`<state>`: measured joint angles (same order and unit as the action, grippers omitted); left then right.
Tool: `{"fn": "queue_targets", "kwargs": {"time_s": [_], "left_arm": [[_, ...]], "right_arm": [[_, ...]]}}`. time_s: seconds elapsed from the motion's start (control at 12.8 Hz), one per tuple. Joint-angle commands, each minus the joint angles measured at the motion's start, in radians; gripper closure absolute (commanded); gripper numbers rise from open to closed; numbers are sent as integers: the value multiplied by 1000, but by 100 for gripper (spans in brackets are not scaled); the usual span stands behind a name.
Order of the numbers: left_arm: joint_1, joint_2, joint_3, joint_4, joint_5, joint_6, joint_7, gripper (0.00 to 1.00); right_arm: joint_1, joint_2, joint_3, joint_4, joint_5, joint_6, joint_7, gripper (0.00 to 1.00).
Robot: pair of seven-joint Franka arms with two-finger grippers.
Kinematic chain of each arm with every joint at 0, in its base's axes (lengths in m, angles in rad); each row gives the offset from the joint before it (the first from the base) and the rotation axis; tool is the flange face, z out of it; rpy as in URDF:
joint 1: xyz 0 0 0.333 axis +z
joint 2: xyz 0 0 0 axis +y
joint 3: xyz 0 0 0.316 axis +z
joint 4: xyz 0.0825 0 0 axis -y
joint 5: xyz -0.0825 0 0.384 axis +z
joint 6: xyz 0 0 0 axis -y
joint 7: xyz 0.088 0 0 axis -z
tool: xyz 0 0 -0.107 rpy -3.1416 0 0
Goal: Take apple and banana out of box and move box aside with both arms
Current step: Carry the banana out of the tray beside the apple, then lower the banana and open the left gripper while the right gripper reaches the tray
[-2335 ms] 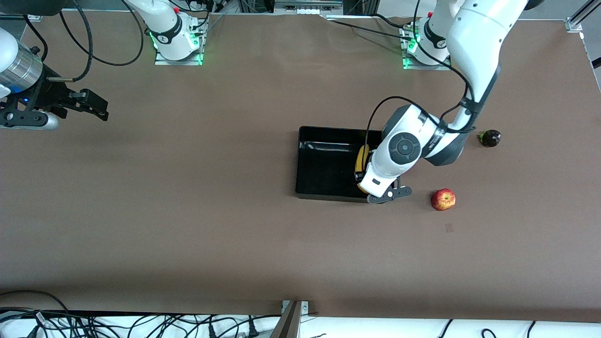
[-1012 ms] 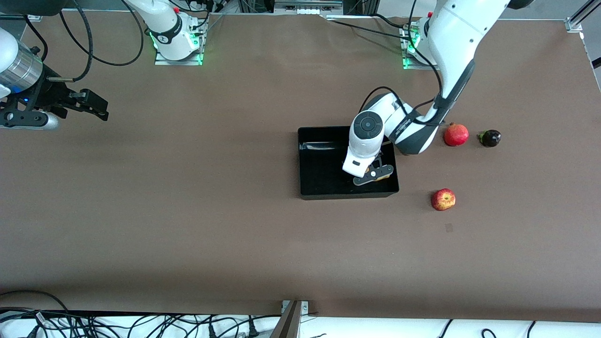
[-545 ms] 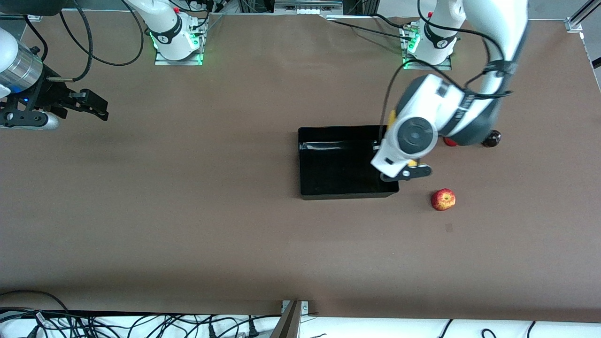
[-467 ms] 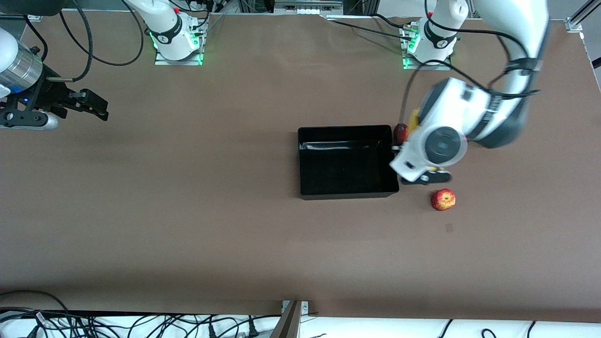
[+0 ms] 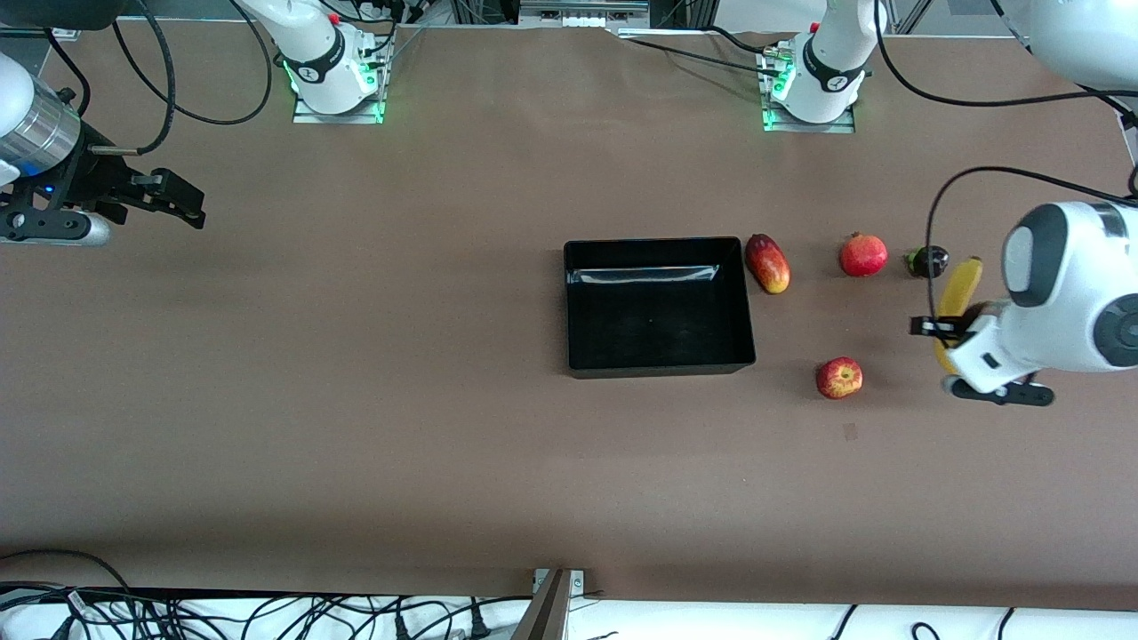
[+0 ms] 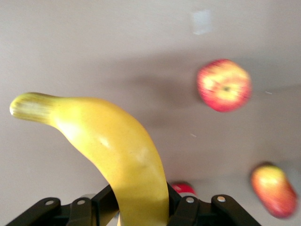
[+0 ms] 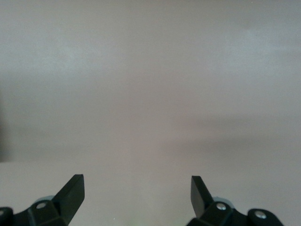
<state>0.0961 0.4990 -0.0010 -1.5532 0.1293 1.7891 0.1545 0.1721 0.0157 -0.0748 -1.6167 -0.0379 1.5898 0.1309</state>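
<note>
My left gripper (image 5: 951, 332) is shut on the long yellow banana (image 5: 958, 289) and holds it over the table at the left arm's end, apart from the tray. In the left wrist view the banana (image 6: 117, 150) sits between the jaws of my left gripper (image 6: 140, 203). The red-and-yellow apple (image 5: 839, 378) lies on the table between the tray and the held banana; it also shows in the left wrist view (image 6: 224, 85). The glossy black tray (image 5: 658, 367) is empty at mid-table. My right gripper (image 5: 182, 203) waits, open and empty, at the right arm's end (image 7: 138, 182).
A red-yellow mango (image 5: 767, 262) lies just beside the tray's corner. A red pomegranate (image 5: 863, 254) and a small dark fruit (image 5: 927, 261) lie in a row with it toward the left arm's end. The mango also shows in the left wrist view (image 6: 274, 190).
My left gripper carried the banana from over the tray out past the apple toward the left arm's end, uncovering the mango and pomegranate. The right arm has not moved.
</note>
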Motion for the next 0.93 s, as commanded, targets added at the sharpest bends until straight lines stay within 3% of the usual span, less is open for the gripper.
{"fn": "queue_targets", "kwargs": {"time_s": [0.0,0.16,0.31,0.47,0.62,0.7,0.78,0.86], "left_arm": [[42,50,4,-42,20,158,80,100],[73,69,4,-144,9,374,82,100],[76,91,4,-237,7,574,63,100],[76,121,3,-286,4,712,13,100],[76,145,1,-336,-5,838,-32,100],[76,157,-1,-350,-19,874,-35,100],[76,165,-5,-350,-23,883,-36,90],[74,170,-8,-350,-23,885,-36,60]], "right_arm": [[0,1,4,15,18,-4,-1,0],[18,4,12,15,21,19,-7,0],[52,71,12,12,26,72,-16,0],[81,182,13,12,27,50,-27,0],[144,210,32,14,39,67,-22,0],[168,236,35,15,86,90,-13,0],[203,256,35,17,129,119,31,0],[234,280,35,20,151,145,114,0]]}}
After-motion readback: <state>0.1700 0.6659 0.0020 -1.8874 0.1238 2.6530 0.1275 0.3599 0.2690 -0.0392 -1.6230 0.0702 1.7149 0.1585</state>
